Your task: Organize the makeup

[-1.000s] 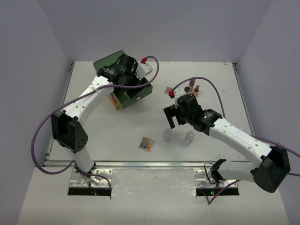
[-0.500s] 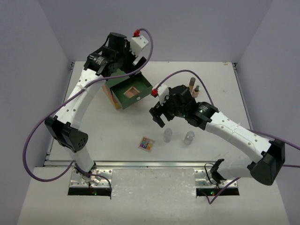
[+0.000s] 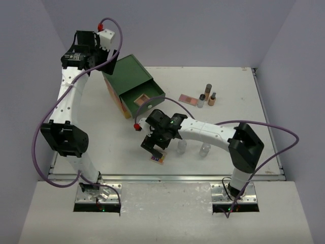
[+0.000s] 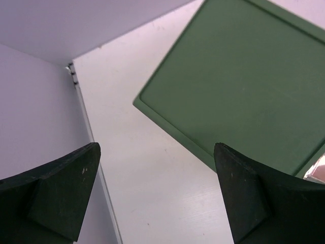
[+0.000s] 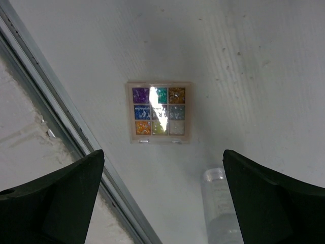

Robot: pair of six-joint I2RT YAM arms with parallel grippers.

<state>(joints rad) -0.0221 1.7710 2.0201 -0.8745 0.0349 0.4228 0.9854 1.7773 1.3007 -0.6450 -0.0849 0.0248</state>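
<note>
The multicoloured palette lies flat near the table's front edge; my right gripper hovers above it, open and empty. From the top view the right gripper covers part of that palette. Two clear bottles stand just right of it, one bottle showing by my right finger. A tan palette lies in the chest's open drawer. The pink palette and three tubes sit at the back right. My left gripper is raised, open and empty, behind the chest.
The green drawer chest stands at the back left with its top drawer pulled out; its lid fills the upper right of the left wrist view. The table's metal front rail runs close to the multicoloured palette. The table's left edge lies below my left gripper.
My left arm lifted off the drawer and drew back up to the left, jaws widening, leaving the tan palette inside. My right arm swung left from the bottles to above the multicoloured palette.
</note>
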